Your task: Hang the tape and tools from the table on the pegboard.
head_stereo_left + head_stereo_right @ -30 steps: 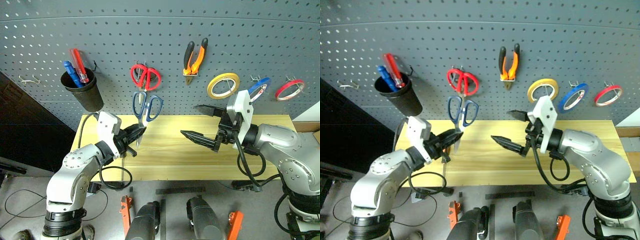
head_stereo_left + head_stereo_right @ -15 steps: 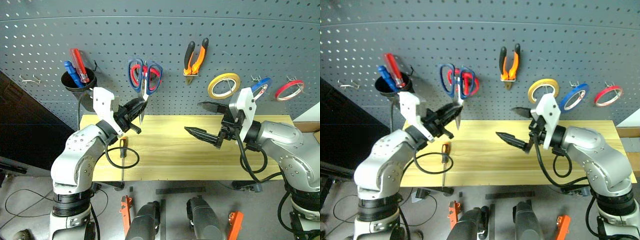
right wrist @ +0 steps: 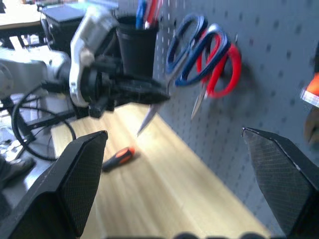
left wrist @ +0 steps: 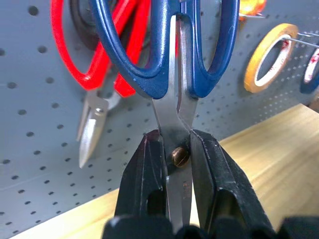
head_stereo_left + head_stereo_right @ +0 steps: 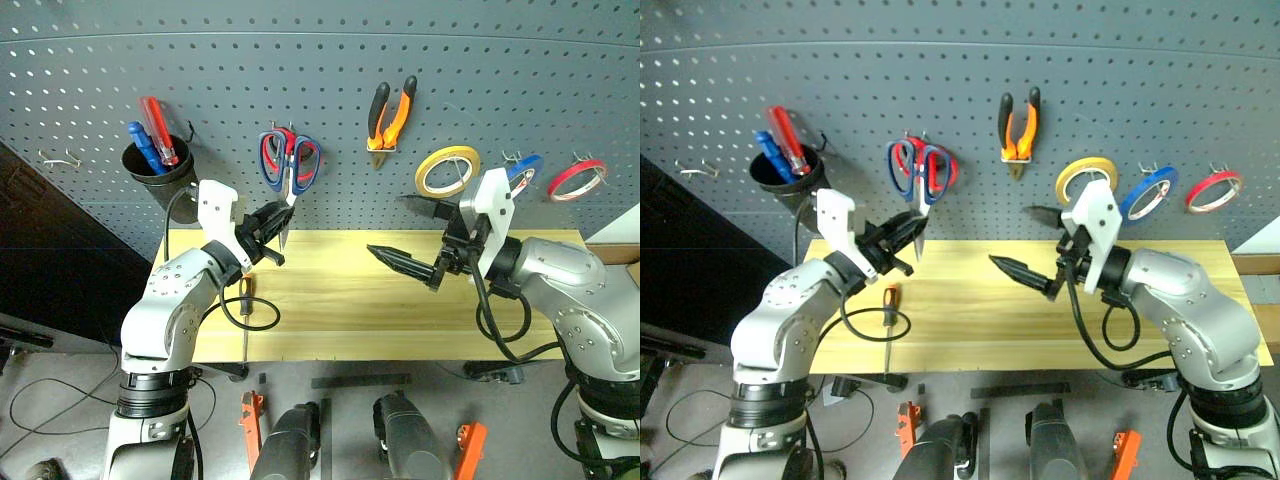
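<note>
My left gripper (image 5: 278,222) is shut on the blades of the dark blue-handled scissors (image 5: 292,163), near the pivot (image 4: 179,156). It holds them upright against the pegboard (image 5: 500,80). Their handles overlap the red-handled scissors (image 5: 943,167) at a hook; I cannot tell whether they rest on it. The screwdriver (image 5: 245,299) lies on the table (image 5: 450,300) below my left gripper. The pliers (image 5: 390,115) and the red tape (image 5: 578,178) hang on the pegboard. My right gripper (image 5: 387,225) is open and empty over the middle of the table.
A black cup (image 5: 165,175) holding red and blue pens hangs at the left of the pegboard. A yellow tape roll (image 5: 447,170) and a blue roll (image 5: 520,170) hang to the right of the pliers. A bare hook (image 5: 58,158) sticks out at the far left.
My left gripper has lifted the blue scissors from just above the table up to the pegboard, over the red scissors. The right gripper has hardly moved.
</note>
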